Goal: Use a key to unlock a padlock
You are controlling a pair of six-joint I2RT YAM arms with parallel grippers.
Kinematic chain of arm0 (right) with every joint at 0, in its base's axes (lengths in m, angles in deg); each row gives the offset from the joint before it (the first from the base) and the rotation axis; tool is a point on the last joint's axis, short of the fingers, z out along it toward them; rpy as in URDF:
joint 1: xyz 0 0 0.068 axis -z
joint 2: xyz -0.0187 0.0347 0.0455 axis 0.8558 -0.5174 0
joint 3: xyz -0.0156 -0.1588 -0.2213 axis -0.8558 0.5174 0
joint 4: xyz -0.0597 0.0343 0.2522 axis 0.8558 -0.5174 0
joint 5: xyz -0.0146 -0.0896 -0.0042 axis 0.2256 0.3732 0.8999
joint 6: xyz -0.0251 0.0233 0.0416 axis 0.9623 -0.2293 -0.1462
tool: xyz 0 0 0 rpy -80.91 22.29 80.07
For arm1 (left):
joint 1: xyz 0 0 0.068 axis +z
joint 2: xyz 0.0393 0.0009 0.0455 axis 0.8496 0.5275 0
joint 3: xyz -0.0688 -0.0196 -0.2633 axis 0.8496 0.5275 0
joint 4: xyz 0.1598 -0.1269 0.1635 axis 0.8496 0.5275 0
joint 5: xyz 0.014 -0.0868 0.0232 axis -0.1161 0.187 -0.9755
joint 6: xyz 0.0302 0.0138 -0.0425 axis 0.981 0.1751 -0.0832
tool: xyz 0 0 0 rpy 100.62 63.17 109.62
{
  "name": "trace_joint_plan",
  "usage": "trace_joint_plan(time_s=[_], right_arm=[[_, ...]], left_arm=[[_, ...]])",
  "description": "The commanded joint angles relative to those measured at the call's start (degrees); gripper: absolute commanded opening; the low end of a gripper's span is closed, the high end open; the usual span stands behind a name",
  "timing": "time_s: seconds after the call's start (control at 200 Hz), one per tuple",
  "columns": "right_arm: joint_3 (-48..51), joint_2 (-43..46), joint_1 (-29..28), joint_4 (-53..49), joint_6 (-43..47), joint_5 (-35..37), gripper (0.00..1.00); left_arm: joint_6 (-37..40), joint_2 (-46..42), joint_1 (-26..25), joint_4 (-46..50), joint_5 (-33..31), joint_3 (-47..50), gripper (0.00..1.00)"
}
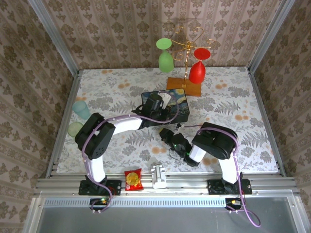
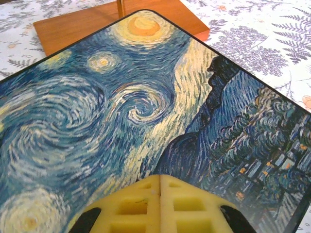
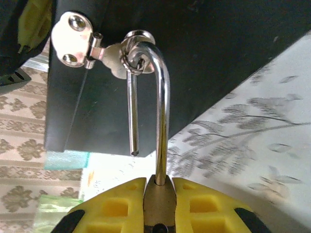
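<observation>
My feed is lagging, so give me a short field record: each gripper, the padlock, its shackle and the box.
left gripper: shut, pads together, low over the lid of the painted box
right gripper: shut on the brass body of the padlock
shackle: open, free leg out of the body
hasp ring: shackle hooked through it
status: unlocked, not yet lifted off the box
</observation>
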Motion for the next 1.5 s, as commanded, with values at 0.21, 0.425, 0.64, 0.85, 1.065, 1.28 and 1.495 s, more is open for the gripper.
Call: trace_joint_plan(time_s=[0.21,0.425,0.64,0.85,1.065,1.28,1.495], right_arm=[[-3.33,-1.33,-1.04,-0.36,-7.27,11.62,0.0],[0.41,1.71,-0.63,-0.53,-9.01,12.61,0.0],[1.02,1.77,2.13,-0.49,-13.58,8.59,0.0],[-4.81,-0.35,4.04,-0.64,-9.4,-5.42,0.0],[0.82,1.04,5.49,-1.2,-3.19,-7.16,0.01],[3.64,-0.26,7.43,-0.57,2.21,-10.45,0.0],[-3.0,1.73,6.89,-0.71,5.78,-10.54,0.0]], left_arm=[[-0.91,3.16,-0.4,15.07,3.83,5.0,0.0],[-3.06,1.97,-0.49,14.27,5.35,6.16,0.0],[-4.5,1.56,-1.23,14.04,6.13,6.56,0.0],[-4.56,1.72,-1.3,13.61,6.22,7.39,0.0],[-5.16,1.91,-1.35,12.97,5.94,7.54,0.0],[-4.77,3.1,-1.49,13.26,6.04,6.91,0.0],[-4.26,3.74,-1.73,13.42,5.34,7.35,0.0]])
